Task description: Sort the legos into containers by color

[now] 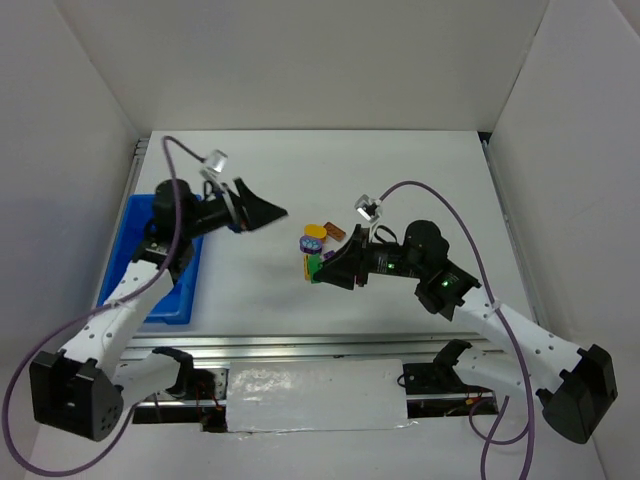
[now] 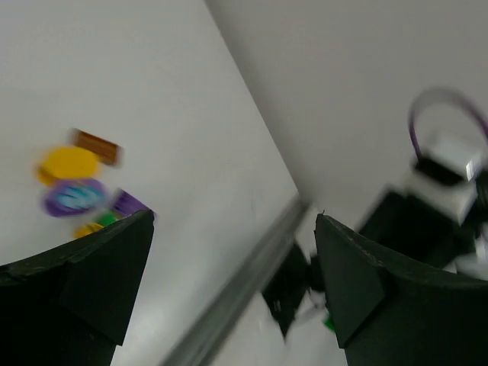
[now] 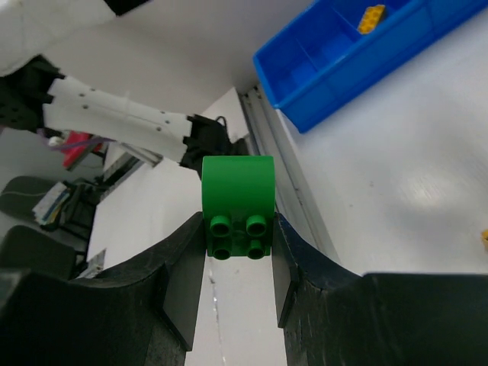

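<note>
My right gripper [image 3: 238,229] is shut on a green lego [image 3: 237,206] and holds it above the table; in the top view the gripper [image 1: 318,268] holds the green lego [image 1: 314,266] next to the pile. The pile holds a yellow piece [image 1: 315,231], a brown-orange piece [image 1: 334,232] and a purple piece [image 1: 311,244]; they also show blurred in the left wrist view: yellow [image 2: 69,163], brown-orange [image 2: 97,146], purple [image 2: 74,197]. The blue tray [image 1: 186,290] lies at the left, with a yellow lego [image 3: 371,17] in one compartment [image 3: 335,53]. My left gripper [image 1: 270,211] is open and empty, right of the tray.
White walls close in the table on three sides. A metal rail [image 1: 300,345] runs along the near edge. Purple cables [image 1: 440,195] loop over both arms.
</note>
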Robot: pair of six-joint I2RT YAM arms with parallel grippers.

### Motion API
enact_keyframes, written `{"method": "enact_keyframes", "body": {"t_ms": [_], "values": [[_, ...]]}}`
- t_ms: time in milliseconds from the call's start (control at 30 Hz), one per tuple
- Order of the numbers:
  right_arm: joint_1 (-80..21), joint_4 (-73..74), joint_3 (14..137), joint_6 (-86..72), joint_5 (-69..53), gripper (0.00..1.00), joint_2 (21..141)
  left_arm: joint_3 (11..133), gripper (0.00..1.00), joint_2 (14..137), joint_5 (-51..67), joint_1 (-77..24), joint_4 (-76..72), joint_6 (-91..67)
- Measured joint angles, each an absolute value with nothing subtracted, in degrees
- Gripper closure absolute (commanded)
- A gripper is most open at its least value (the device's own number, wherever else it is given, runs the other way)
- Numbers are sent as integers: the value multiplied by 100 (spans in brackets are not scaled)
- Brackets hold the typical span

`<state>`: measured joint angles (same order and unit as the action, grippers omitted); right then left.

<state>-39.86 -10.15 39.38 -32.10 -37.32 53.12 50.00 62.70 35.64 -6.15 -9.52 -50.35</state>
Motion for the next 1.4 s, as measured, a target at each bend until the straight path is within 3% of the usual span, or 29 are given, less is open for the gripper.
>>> {"method": "enact_keyframes", "body": {"t_ms": [167,333,600,700,800,833,933,1167,1400], "values": [[-4036,-1420,3979,-3470,-4005,100,5404,5019,1,5673,4235,-2650,-523,-4397],[-4099,-1588,4007,-3516,-4086,100,5411,4908,5,5076,4445,-2851,-722,-4359],[-4121,-1946,4007,-3739,-4346,100,5400,4746,7,5151,4633,-3070,-821,-4355],[-4139,-2049,4010,-3791,-4447,100,5400,4746,17,5151,4687,-3098,-871,-4381],[-4145,-2152,4010,-3833,-4493,100,5433,4744,21,5151,4748,-3114,-1000,-4390],[-4147,-2209,4010,-3848,-4510,100,5465,4742,28,5151,4766,-3127,-1055,-4403],[-4150,-2331,4018,-3907,-4552,100,5579,4700,35,5151,4845,-3177,-1258,-4519],[-4150,-2351,4066,-3935,-4587,100,5669,4648,38,5166,4821,-3271,-1345,-4532],[-4185,-2263,4128,-3911,-4589,100,5669,4650,72,5271,4744,-3308,-1332,-4506]]}}
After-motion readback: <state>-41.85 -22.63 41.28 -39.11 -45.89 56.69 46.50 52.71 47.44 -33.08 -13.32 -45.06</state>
